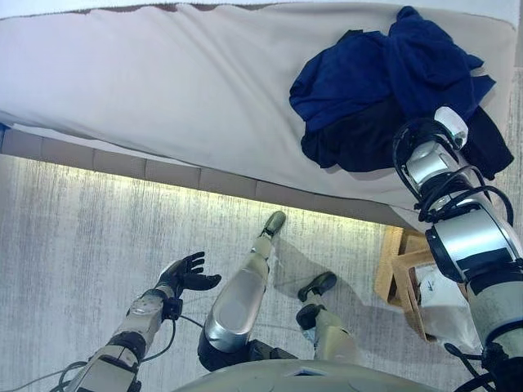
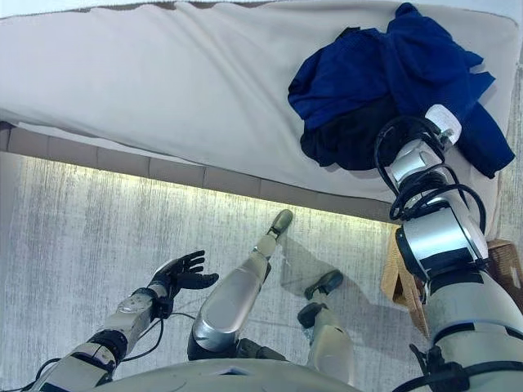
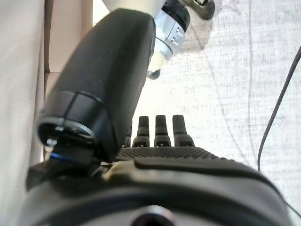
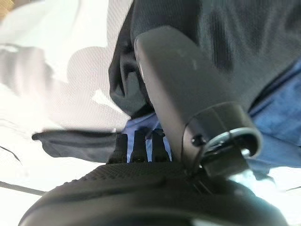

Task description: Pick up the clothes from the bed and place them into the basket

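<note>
A pile of clothes lies on the beige bed (image 1: 163,82) at its right end: a dark blue garment (image 1: 384,73) on top of a black one (image 1: 359,143). My right arm reaches over the bed's edge onto the pile. In the right wrist view my right hand (image 4: 141,176) has its fingers (image 4: 138,143) straight, with the tips against blue and black cloth (image 4: 235,42). My left hand (image 1: 186,276) is open and empty, low over the floor at the left. The basket (image 1: 400,273) stands on the floor at the right, partly hidden by my right arm.
The bed's near edge (image 1: 204,178) runs across the view with a lit strip below it. Grey carpet (image 1: 82,245) covers the floor in front of the bed. A white bag (image 1: 445,302) lies in the basket.
</note>
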Motion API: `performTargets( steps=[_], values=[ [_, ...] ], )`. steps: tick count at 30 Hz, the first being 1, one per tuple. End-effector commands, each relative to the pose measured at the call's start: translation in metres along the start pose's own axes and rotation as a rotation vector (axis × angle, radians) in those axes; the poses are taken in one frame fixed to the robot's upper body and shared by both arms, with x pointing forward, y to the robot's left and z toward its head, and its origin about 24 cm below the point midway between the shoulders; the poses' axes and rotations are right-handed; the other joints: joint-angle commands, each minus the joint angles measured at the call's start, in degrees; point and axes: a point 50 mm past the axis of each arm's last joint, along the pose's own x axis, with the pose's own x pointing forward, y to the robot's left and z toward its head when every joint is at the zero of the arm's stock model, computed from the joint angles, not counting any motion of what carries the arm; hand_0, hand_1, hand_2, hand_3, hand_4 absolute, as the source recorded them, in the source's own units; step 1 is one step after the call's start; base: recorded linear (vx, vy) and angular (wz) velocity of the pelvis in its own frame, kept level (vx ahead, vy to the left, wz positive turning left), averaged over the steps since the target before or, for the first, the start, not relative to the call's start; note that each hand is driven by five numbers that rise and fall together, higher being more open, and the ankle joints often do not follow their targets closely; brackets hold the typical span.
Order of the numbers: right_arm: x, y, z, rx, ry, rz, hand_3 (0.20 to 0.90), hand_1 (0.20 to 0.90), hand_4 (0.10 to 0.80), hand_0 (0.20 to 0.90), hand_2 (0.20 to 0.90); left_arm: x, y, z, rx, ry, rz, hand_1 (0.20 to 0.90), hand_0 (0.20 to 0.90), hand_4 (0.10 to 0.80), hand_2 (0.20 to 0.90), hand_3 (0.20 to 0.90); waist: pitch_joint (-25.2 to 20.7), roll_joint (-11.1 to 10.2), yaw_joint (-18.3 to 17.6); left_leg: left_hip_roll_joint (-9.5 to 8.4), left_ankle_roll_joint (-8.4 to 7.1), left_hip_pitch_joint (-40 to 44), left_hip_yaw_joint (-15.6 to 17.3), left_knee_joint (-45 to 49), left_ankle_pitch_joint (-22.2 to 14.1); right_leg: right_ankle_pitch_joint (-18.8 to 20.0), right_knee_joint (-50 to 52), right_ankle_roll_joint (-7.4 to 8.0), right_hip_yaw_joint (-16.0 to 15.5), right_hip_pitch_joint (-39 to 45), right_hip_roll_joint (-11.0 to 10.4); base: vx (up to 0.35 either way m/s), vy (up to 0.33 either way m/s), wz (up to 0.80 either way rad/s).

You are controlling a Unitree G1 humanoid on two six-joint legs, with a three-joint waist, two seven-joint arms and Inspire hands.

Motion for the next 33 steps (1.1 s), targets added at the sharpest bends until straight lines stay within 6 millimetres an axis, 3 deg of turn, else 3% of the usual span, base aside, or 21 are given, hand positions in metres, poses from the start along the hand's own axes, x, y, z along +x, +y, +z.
performTargets(
  steps=[1, 3, 5, 8, 11, 13, 17, 21, 26, 30, 33],
  values=[
    [0.006, -0.065, 0.018, 0.072, -0.070, -0.264, 0.900, 0.900, 0.800, 0.900, 0.900, -0.013, 0.004, -0.026, -0.018, 0.039, 0.000, 0.900, 0.900, 0.800, 0.900, 0.900, 1.71, 1.09, 1.38, 0.20, 4.76, 0.27, 4.84, 5.75, -10.45, -3.97, 11.23, -1.70, 0.10, -2.62, -3.99, 0.074, 0.025, 0.06],
    [0.005, -0.066, 0.024, 0.149, -0.092, -0.269, 0.345, 0.425, 0.245, 0.425, 0.425, -0.013, 0.005, -0.028, -0.024, 0.038, 0.004, 0.900, 0.900, 0.800, 0.900, 0.900, 2.08, 1.13, 1.37, 0.31, 4.78, -0.15, 4.94, 6.40, -10.73, -4.21, 12.07, -1.70, 0.11, -3.05, -4.16, 0.068, -0.001, 0.02],
    [0.002, -0.069, 0.032, 0.239, -0.127, -0.282, 0.200, 0.300, 0.100, 0.300, 0.300, -0.015, 0.006, -0.029, -0.029, 0.037, 0.004, 0.900, 0.900, 0.800, 0.900, 0.900, 2.23, 1.14, 1.49, 0.31, 4.79, -0.50, 4.88, 6.81, -10.94, -4.39, 12.43, -1.70, 0.07, -3.36, -4.15, 0.054, -0.026, 0.02],
    [-0.005, -0.073, 0.056, 0.325, -0.258, -0.284, 0.200, 0.300, 0.100, 0.300, 0.300, -0.018, 0.009, -0.033, -0.030, 0.043, 0.007, 0.900, 0.900, 0.800, 0.900, 0.900, 2.23, 0.69, 1.48, 0.32, 4.79, -0.76, 4.84, 7.64, -11.51, -4.38, 12.74, -1.68, 0.28, -3.79, -4.01, 0.038, -0.042, 0.02],
    [-0.025, -0.073, 0.094, 0.413, -0.476, -0.230, 0.200, 0.300, 0.100, 0.300, 0.300, -0.021, 0.011, -0.038, -0.028, 0.044, 0.020, 0.900, 0.900, 0.800, 0.900, 0.900, 2.23, 0.01, 1.06, 0.64, 4.79, 0.15, 4.82, 7.73, -12.19, -4.15, 13.39, -1.59, 0.87, -3.96, -3.94, 0.034, -0.062, -0.04],
    [-0.046, -0.076, 0.120, 0.490, -0.642, -0.183, 0.200, 0.300, 0.100, 0.300, 0.300, -0.022, 0.012, -0.039, -0.025, 0.044, 0.031, 0.900, 0.900, 0.800, 0.900, 0.900, 2.11, -0.63, 0.51, 1.05, 4.68, 1.23, 5.07, 7.64, -12.64, -4.26, 13.10, -1.57, 1.40, -3.41, -3.75, 0.017, -0.067, -0.12],
    [-0.090, -0.080, 0.150, 0.592, -0.951, -0.122, 0.200, 0.300, 0.100, 0.300, 0.300, -0.024, 0.015, -0.045, -0.025, 0.062, 0.061, 0.900, 0.900, 0.800, 0.900, 0.900, 0.69, -2.22, -1.11, 2.14, 4.48, 3.82, 6.14, 7.14, -13.60, -3.96, 11.42, -1.37, 2.55, -1.40, -2.91, 0.030, -0.088, -0.18],
    [-0.124, -0.091, 0.156, 0.683, -1.145, -0.113, 0.200, 0.300, 0.100, 0.300, 0.300, -0.028, 0.019, -0.053, -0.028, 0.094, 0.090, 0.900, 0.900, 0.800, 0.900, 0.900, -1.40, -3.71, -2.69, 2.95, 4.27, 6.94, 7.13, 6.49, -14.65, -3.83, 9.15, -1.26, 3.92, 1.55, -1.83, 0.042, -0.104, -0.19],
    [-0.149, -0.105, 0.146, 0.805, -1.271, -0.185, 0.200, 0.300, 0.100, 0.300, 0.300, -0.037, 0.021, -0.071, -0.014, 0.146, 0.102, 0.900, 0.900, 0.800, 0.900, 0.900, -5.39, -4.74, -3.92, 3.69, 4.01, 11.15, 7.80, 5.76, -15.74, -3.94, 6.61, -1.32, 4.49, 5.67, -0.87, 0.057, -0.085, -0.15],
    [-0.160, -0.112, 0.134, 0.869, -1.314, -0.248, 0.200, 0.300, 0.100, 0.300, 0.300, -0.044, 0.017, -0.087, 0.001, 0.200, 0.095, 0.900, 0.900, 0.800, 0.900, 0.900, -9.38, -5.04, -4.57, 3.73, 3.92, 14.86, 8.22, 3.89, -15.98, -3.61, 4.87, -0.84, 4.78, 8.74, -0.25, 0.080, -0.032, -0.09],
    [-0.158, -0.110, 0.127, 0.841, -1.288, -0.266, 0.200, 0.300, 0.100, 0.300, 0.300, -0.049, 0.014, -0.097, 0.019, 0.239, 0.086, 0.900, 0.900, 0.800, 0.900, 0.900, -11.85, -5.16, -4.80, 3.31, 4.06, 16.36, 8.44, 2.31, -14.42, -2.15, 3.78, -0.76, 3.76, 10.04, -0.54, 0.013, 0.031, -0.06]
  ],
)
